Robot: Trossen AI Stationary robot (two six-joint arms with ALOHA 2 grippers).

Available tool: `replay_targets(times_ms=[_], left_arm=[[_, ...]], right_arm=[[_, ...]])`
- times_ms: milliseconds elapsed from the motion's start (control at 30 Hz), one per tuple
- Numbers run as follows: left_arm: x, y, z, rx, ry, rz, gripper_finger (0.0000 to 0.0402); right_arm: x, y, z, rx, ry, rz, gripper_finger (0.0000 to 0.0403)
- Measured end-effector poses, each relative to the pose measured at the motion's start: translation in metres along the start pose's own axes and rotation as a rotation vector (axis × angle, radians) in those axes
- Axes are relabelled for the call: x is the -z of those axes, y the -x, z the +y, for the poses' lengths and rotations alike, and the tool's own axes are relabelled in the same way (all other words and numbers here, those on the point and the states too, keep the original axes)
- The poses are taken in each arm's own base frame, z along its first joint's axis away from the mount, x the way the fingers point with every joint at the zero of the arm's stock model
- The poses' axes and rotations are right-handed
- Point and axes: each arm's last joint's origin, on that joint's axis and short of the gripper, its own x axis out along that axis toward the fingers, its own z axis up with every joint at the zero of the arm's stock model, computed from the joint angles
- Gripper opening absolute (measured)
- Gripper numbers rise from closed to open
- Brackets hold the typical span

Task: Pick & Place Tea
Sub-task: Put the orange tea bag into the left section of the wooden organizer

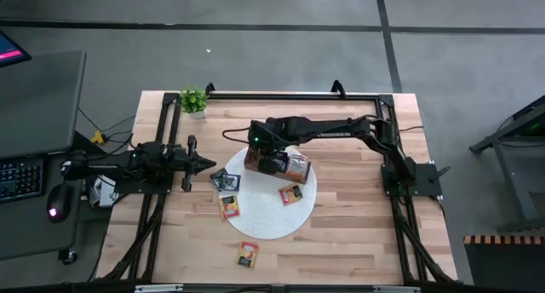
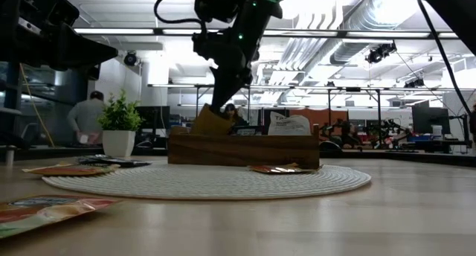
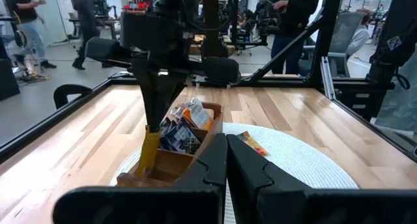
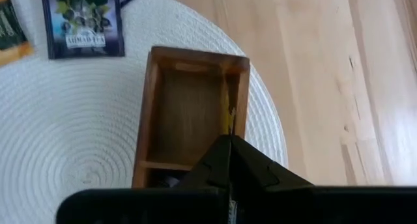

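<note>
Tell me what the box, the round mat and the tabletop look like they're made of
The box: brown wood, visible grain, satin finish. The round mat: white, apparently woven cord or fibre, judging by its concentric ribs; matte. The tabletop: pale wood planks with visible seams, smooth and lightly sheened, possibly a laminate look.

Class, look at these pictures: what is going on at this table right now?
The right gripper is shut on an orange-yellow tea sachet, lowering it edge-first into an empty end compartment of the wooden box on the round white mat. Another compartment already holds sachets. More tea sachets lie loose on the mat and table. The left gripper waits shut at the table's left side.
</note>
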Motion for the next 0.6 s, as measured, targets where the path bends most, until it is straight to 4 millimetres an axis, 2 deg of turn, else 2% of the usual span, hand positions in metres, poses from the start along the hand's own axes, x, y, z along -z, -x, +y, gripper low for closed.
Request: replay_targets(times_ms=[367, 600], left_arm=[[0.0000, 0.0000, 0.0000, 0.000, 0.000, 0.000, 0.0001], [-0.0001, 0.0000, 0.0000, 0.000, 0.000, 0.000, 0.0001]], right_arm=[[0.0008, -0.0004, -0.0041, 0.018, -0.021, 0.009, 0.0106], [-0.0014, 0.0025, -0.0092, 0.046, -0.080, -0.016, 0.0129]])
